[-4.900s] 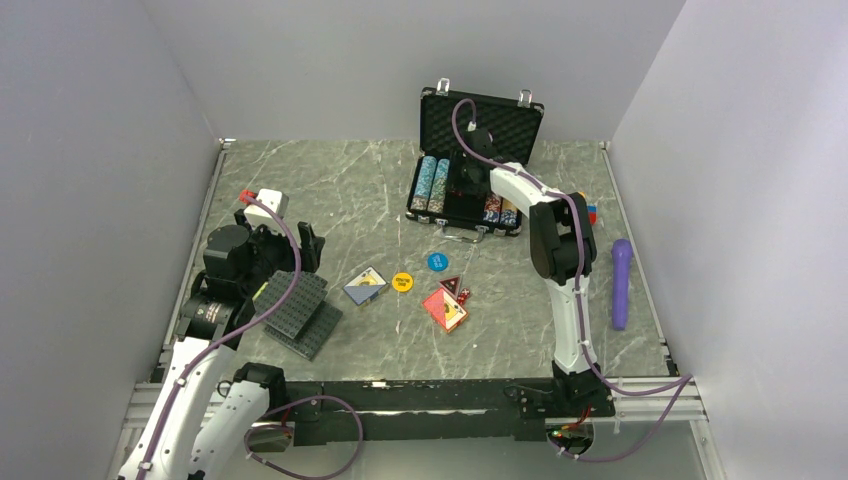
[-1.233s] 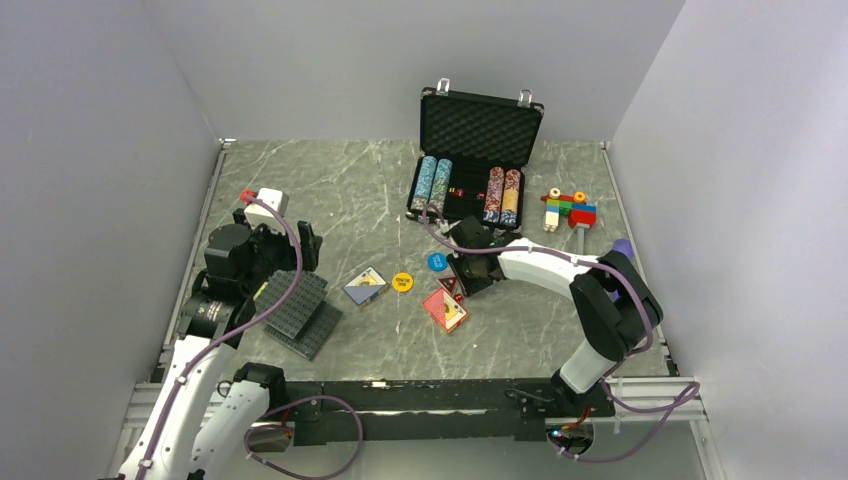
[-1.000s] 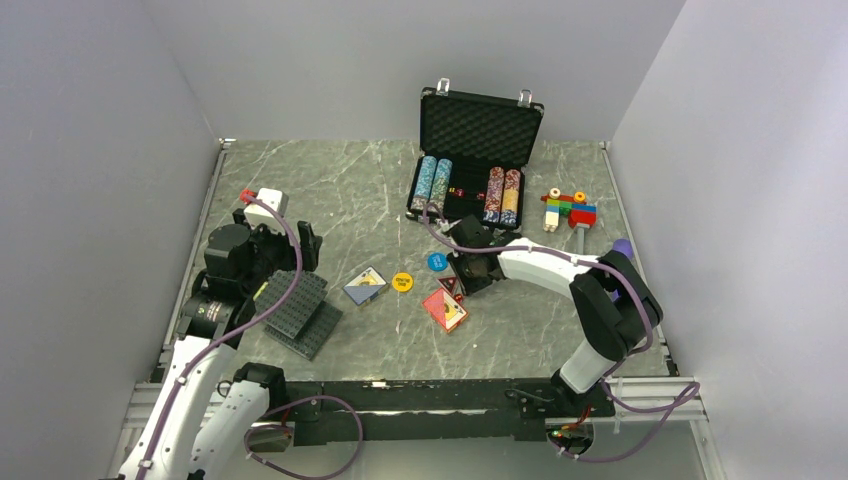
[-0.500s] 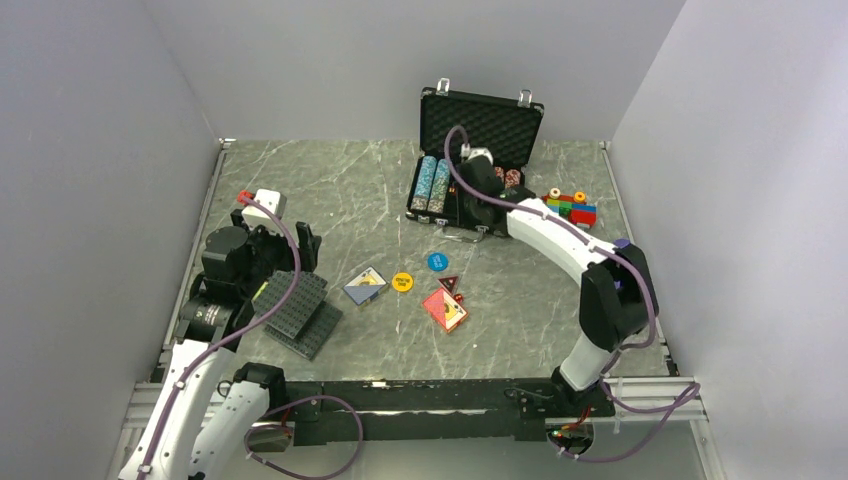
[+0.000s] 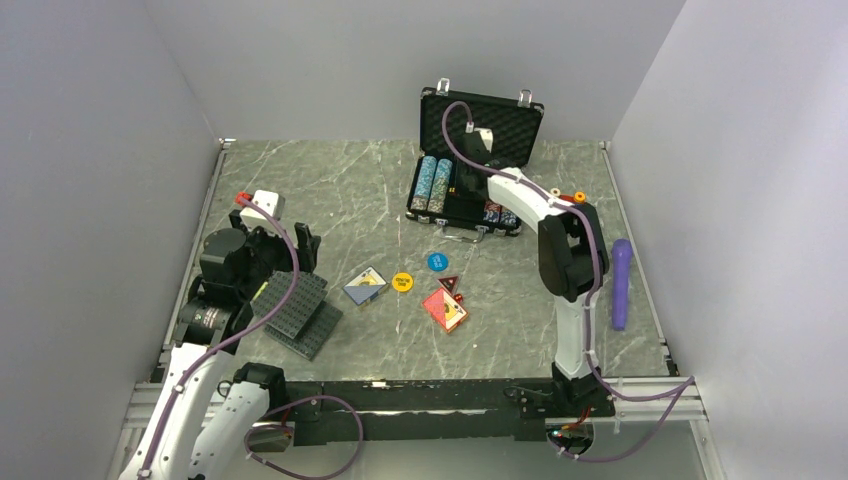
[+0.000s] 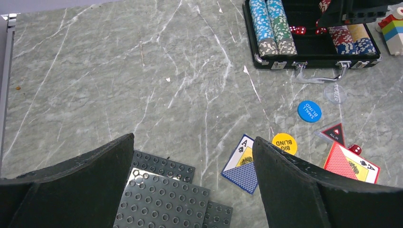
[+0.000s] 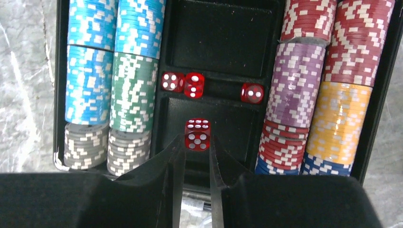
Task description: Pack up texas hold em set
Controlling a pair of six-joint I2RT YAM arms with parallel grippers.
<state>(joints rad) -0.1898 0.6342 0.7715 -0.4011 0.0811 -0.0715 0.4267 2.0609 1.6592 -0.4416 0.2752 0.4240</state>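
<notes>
Near the left edge of the worktop [image 5: 300, 190], the left gripper [image 6: 192, 142] hangs with its jaws wide apart and holds nothing. It is above the dark grey studded plates [image 5: 298, 310], which lie stacked toward the near-left corner. Around the middle of the worktop the loose pieces lie in a cluster: a blue-backed deck [image 6: 241, 164], just right of it the yellow button [image 6: 284, 142], then the blue button [image 6: 309, 111], the red-triangle button [image 6: 334, 133], and a red-backed deck [image 6: 350, 164] with a small red die [image 6: 354, 149] touching its far edge. At the far edge, right of centre, the briefcase [image 5: 480, 120] stands open with its lid upright. Chip rows [image 7: 114, 71] fill both of its sides, and three dice [image 7: 194, 85] sit along the middle divider. The right gripper [image 7: 196, 145] is over the case's near middle compartment, clamped on a held die [image 7: 197, 134]. A toy-block figure [image 6: 392, 31] sits just right of the case, and a purple object [image 5: 621, 283] lies along the right edge.
</notes>
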